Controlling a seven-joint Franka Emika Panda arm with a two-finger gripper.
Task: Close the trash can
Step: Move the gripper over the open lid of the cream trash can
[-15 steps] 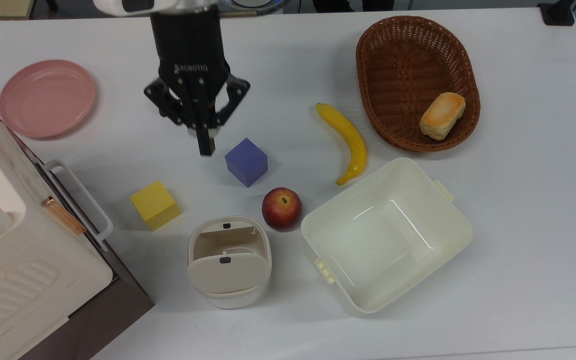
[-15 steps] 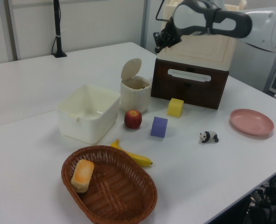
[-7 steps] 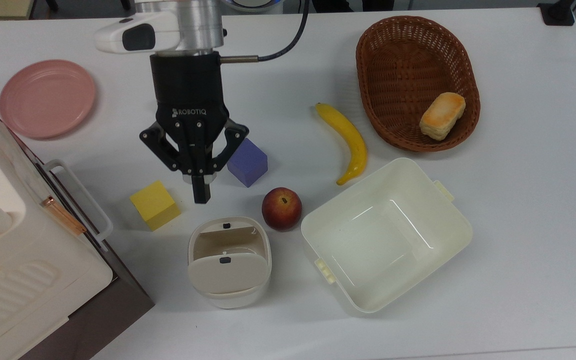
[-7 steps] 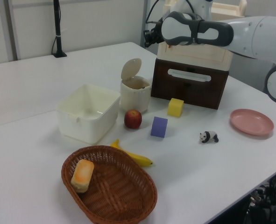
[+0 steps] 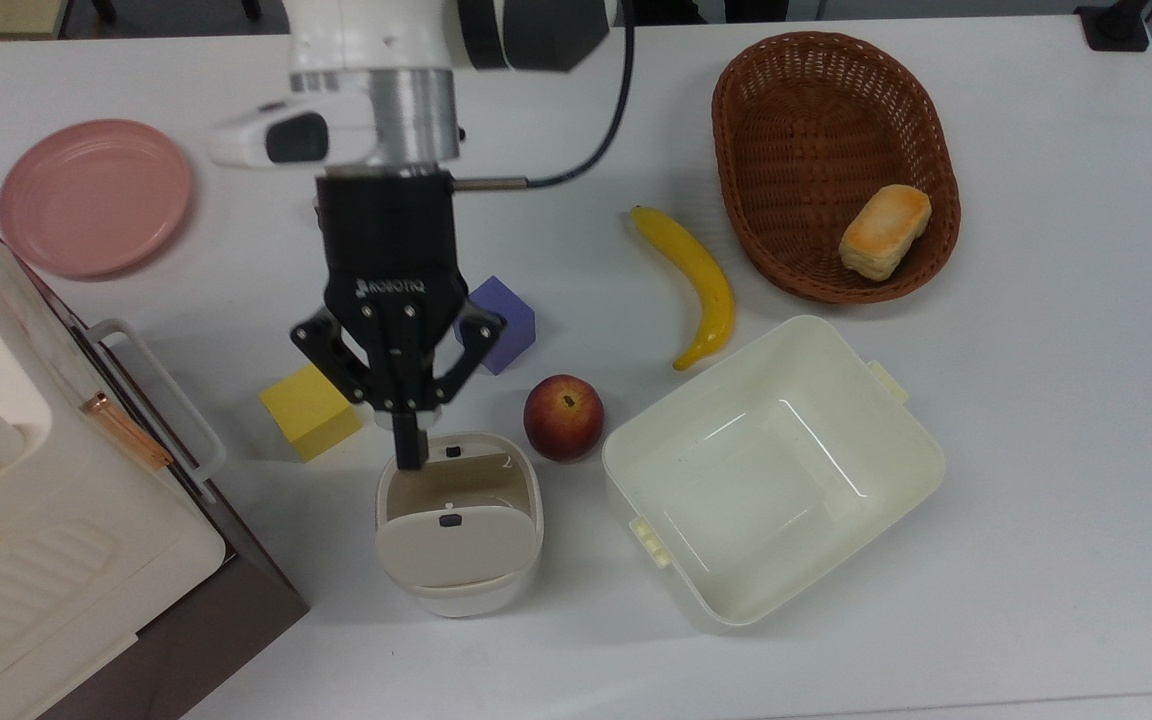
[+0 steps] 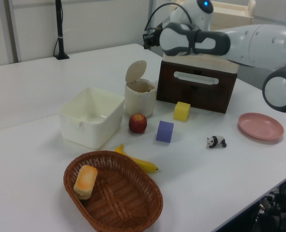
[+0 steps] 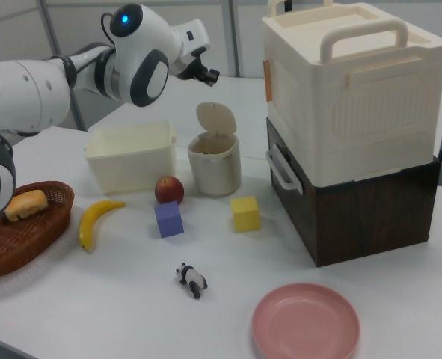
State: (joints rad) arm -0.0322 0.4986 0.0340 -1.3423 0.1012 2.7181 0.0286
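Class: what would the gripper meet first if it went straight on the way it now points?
Probably the trash can's raised lid. In the top view the shut gripper points down the picture over the can's open mouth. The side views put the gripper well above the can, so depth is uncertain.

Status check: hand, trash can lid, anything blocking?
Hand shut, high above the trash can rim. Lid up, not closed. Apple beside the can, clear of the lid.
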